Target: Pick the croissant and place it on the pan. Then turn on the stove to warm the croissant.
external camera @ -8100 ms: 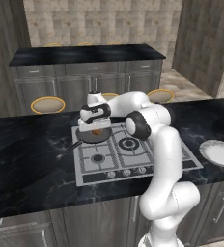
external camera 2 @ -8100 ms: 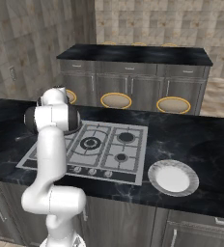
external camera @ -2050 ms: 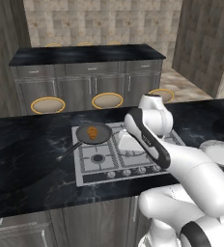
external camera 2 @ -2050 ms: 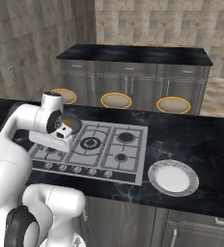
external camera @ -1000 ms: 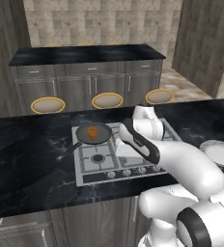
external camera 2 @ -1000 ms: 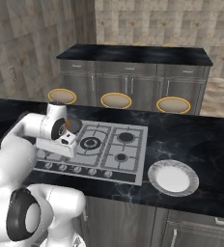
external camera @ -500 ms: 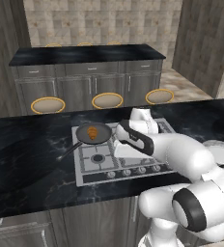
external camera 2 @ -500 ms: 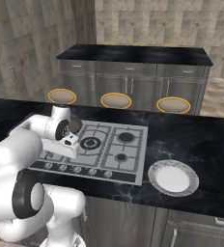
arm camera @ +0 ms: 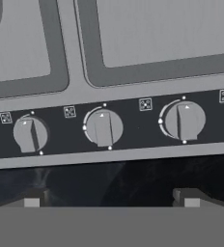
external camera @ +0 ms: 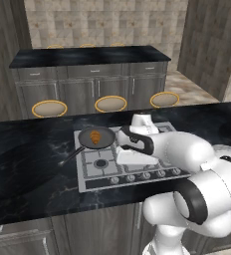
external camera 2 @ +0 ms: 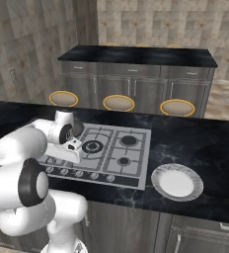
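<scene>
The golden croissant (external camera: 95, 137) lies in the round dark pan (external camera: 105, 134), which sits on the back left burner of the stove (external camera: 89, 175) with its handle pointing to the front left. My gripper (arm camera: 111, 198) is open and holds nothing. It looks straight down on the stove's (arm camera: 70, 58) front knob row. Three round knobs show there: left (arm camera: 31, 134), middle (arm camera: 103, 128) and right (arm camera: 184, 120). The middle knob lies just ahead of the gap between my fingertips (arm camera: 32, 198). In both base views my hand hangs low over the stove, near the pan.
A white round plate (external camera 2: 177, 181) rests on the black marble counter (external camera: 28, 169) to the right of the stove (external camera 2: 131, 158). Beyond the counter stand three round stools (external camera: 111, 103) and a second counter with grey cabinets.
The arm has folded lower and brought the hand down and forward towards the stove's knob row. The croissant has stayed in the pan. The jaws have stayed open.
</scene>
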Motion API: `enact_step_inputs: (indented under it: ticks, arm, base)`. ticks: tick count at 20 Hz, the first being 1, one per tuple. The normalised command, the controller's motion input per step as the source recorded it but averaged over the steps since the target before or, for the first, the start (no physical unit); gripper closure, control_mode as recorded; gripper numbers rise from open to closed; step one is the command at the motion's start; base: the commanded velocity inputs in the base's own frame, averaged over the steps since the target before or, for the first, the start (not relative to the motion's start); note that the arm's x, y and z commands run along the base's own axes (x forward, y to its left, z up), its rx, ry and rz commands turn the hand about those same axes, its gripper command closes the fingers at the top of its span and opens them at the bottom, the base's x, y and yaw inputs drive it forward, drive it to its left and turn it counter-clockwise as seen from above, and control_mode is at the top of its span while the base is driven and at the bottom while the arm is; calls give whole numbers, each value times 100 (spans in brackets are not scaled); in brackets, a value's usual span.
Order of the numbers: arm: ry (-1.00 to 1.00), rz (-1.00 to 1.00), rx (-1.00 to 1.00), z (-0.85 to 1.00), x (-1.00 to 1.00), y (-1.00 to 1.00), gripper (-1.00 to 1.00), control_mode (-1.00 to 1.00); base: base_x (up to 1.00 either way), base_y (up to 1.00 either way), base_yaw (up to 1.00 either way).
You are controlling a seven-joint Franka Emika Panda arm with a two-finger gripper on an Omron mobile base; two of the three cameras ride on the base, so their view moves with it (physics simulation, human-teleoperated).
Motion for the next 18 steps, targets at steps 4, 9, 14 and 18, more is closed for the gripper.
enact_step_inputs:
  ticks: [4, 9, 14, 18]
  arm:
    - [0, 0, -4, -16, 1, 0, -100, -100]
    - [0, 0, -3, -13, 0, 0, -100, -100]
    - [0, -1, 0, -14, 0, 0, -100, -100]
    - [0, -2, 0, -12, 0, 0, -100, -100]
  base:
    - [0, 0, 0]
    - [0, 0, 0]
    - [0, 0, 0]
    - [0, 0, 0]
